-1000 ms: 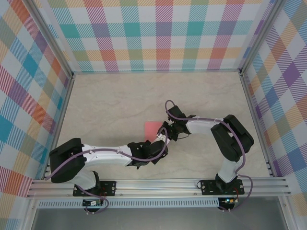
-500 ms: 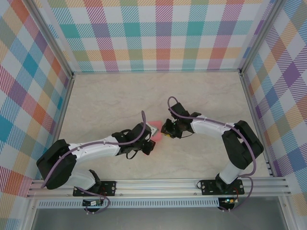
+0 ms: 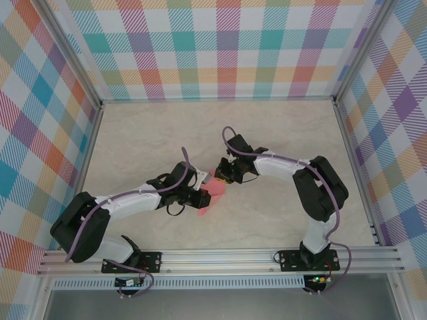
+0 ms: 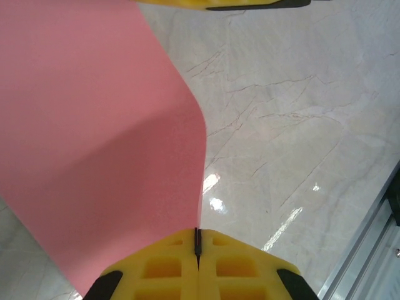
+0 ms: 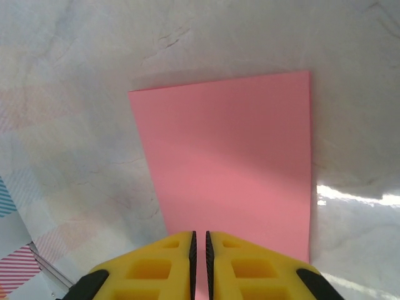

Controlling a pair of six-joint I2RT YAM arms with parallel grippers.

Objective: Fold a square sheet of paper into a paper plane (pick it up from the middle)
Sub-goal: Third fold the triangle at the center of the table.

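The left gripper (image 3: 202, 198) is clenched tight on one edge of the pink paper (image 3: 213, 192). From its own wrist camera the sheet rises straight out from between the fingertips and bows away up and to their left, lifted clear of the marble table (image 3: 147, 140). A second ago this gripper sat nearer the arm bases, with the paper lying as a flat square just beyond its tips. Since then the gripper has turned but shifted only a little. The paper now spans the gap between the two grippers, just right of the left one and just ahead of the right one. The right gripper (image 3: 223, 175) has shifted further from its base and towards the left one. Its fingers are still closing on the sheet's opposite edge.
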